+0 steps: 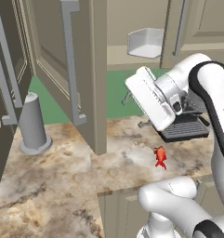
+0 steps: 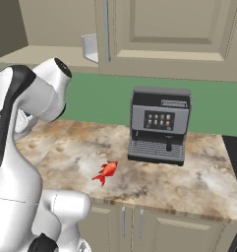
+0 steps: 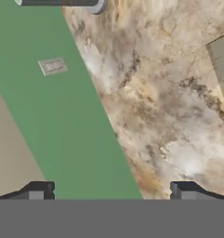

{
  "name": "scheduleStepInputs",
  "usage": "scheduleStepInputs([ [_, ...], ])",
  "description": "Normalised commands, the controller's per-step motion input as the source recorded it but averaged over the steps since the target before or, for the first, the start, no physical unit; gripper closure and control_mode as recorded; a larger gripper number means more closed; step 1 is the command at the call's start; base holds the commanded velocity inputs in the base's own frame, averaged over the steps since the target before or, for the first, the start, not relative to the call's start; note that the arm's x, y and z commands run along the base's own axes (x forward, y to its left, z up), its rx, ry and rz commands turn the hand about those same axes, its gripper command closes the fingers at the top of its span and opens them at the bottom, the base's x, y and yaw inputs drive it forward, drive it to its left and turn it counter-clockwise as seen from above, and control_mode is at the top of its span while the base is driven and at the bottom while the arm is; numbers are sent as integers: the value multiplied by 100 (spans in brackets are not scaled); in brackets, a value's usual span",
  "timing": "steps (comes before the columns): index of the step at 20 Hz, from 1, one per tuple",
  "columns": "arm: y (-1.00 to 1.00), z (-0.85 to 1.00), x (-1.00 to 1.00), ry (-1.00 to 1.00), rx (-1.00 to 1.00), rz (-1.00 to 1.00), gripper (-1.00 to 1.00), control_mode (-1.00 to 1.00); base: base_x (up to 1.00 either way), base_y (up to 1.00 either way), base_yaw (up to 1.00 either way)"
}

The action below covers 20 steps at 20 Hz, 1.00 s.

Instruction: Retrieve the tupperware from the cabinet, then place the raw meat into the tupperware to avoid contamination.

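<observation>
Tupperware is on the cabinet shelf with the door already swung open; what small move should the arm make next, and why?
Probably raise the hand and turn it toward the tupperware on the cabinet shelf. The tool stands open and empty, facing down at the counter and the green wall, well below the shelf. The raw meat lies on the counter and can wait.

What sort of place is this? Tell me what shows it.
A rendered home kitchen, most likely. A coffee machine stands on a marbled stone counter against a green wall, with beige panelled cabinets above. A tupperware sits on the open cabinet's shelf and raw meat lies on the counter.
</observation>
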Motion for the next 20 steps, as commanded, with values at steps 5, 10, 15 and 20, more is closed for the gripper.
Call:
scheduleStepInputs([
  [5, -56, -16, -2, -28, -33, 14, -100, -100, 0, 0, 0],
  [10, -38, 6, -7, -34, -36, 18, -100, -100, 0, 0, 0],
  [15, -44, 13, -14, -30, -31, 20, -100, -100, 0, 0, 0],
  [20, -58, 24, -26, -37, -29, 14, -100, -100, 0, 0, 0],
])
